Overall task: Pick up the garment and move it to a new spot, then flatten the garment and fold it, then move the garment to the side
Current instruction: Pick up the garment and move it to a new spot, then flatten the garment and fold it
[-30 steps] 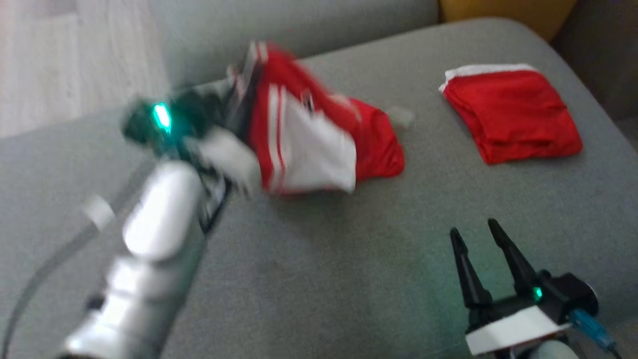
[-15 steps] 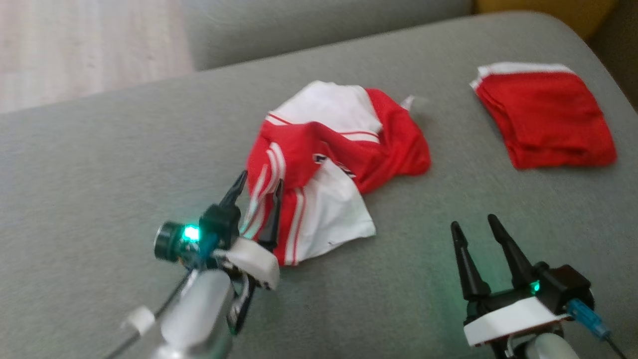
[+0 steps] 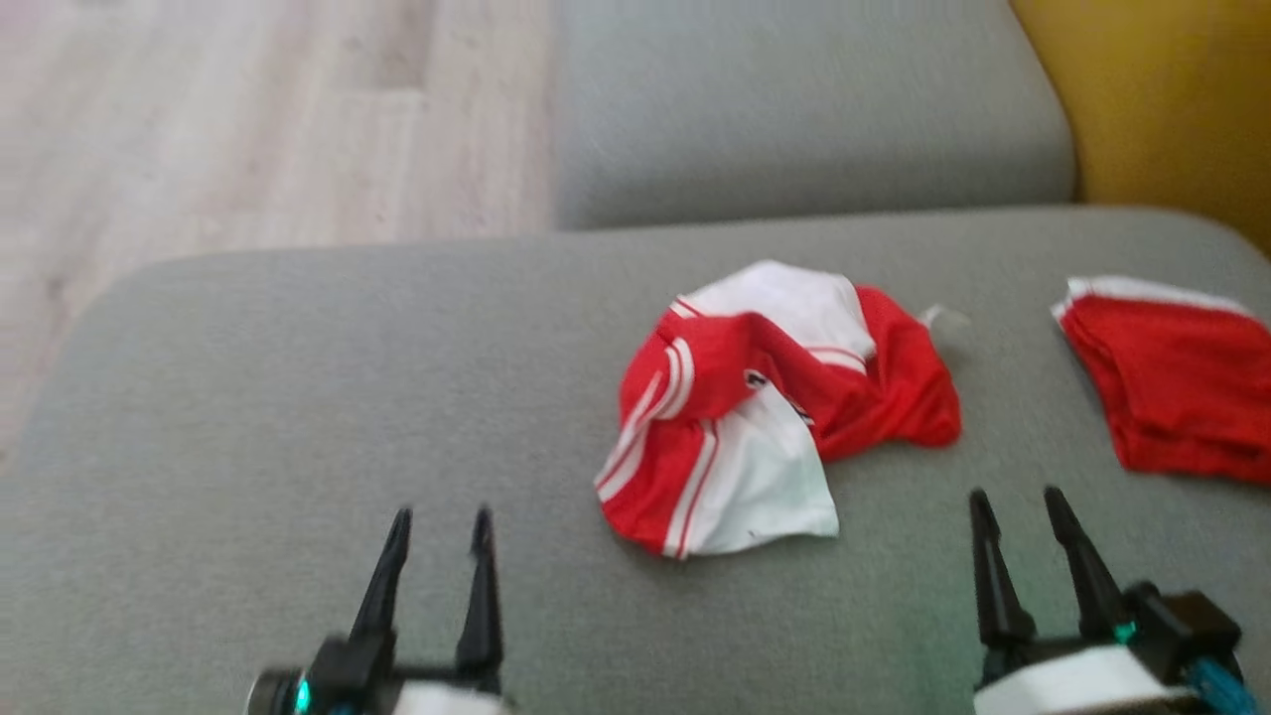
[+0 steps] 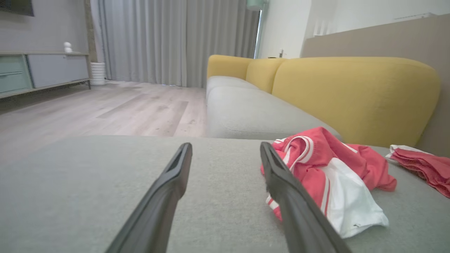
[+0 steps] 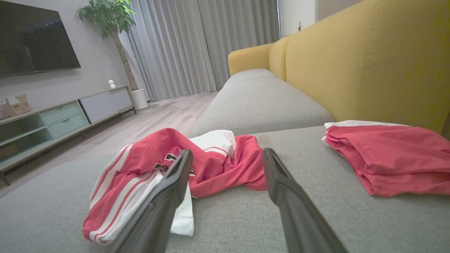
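- Head view: the garment [image 3: 775, 407] lies crumpled in a heap on the grey seat cushion [image 3: 298, 397], roughly mid-seat and right of centre. Its long axis runs on a diagonal, with the striped white end nearest me and to the left and the red bulk further away to the right. My left gripper [image 3: 442, 516] and right gripper [image 3: 1018, 495] sit low at the near edge on either side of the heap. Both are released and empty, and neither touches the cloth. I read this as a ready stance for flattening, one gripper per side.
- Left wrist view: the jaws stand wide over bare cushion. The garment lies just right of the right-hand finger, its white panel pointing towards me. A folded red piece [image 4: 422, 165] lies further right, apart from the heap, below the yellow backrest [image 4: 351, 91]. It looks parked aside and done with.
- Right wrist view: the jaws gape with nothing between them. The garment spreads ahead and to the left, striped edge nearest and red folds bunched behind. I judge that no hem or corner is laid out yet.
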### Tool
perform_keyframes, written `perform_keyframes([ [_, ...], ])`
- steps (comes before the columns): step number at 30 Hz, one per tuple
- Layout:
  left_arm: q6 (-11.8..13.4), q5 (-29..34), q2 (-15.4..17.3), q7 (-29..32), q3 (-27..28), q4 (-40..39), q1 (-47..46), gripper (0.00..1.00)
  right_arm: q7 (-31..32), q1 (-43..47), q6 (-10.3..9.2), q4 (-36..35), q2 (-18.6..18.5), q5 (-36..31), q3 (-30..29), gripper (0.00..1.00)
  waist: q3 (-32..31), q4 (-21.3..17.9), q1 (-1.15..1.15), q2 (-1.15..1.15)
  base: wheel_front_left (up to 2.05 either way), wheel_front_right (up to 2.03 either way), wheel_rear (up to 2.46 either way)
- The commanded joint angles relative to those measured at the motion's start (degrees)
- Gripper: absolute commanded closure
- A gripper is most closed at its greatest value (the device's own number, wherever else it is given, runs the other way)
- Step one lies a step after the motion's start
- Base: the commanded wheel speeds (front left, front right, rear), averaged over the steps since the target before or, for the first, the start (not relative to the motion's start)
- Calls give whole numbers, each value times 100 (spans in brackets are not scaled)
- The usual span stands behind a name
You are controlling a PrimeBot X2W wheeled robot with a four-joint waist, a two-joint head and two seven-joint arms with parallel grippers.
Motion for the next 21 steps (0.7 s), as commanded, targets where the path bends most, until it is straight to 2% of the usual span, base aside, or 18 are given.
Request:
perform_keyframes([
  [1, 33, 123, 21, -54, 305, -379, 62, 0, -63, 10, 21, -231, 8, -29, 61, 0, -288, 264, 1, 0, 0, 0, 0],
  [8, -1, 414, 19, -54, 569, -784, 980, 0, -63, 526, 21, -362, 40, -93, 14, 0, -561, 402, 1, 0, 0, 0, 0],
  [21, -118, 662, 1, -54, 772, -882, 1205, 0, -63, 701, 21, -405, 74, -202, 122, 0, -660, 330, 1, 0, 0, 0, 0],
])
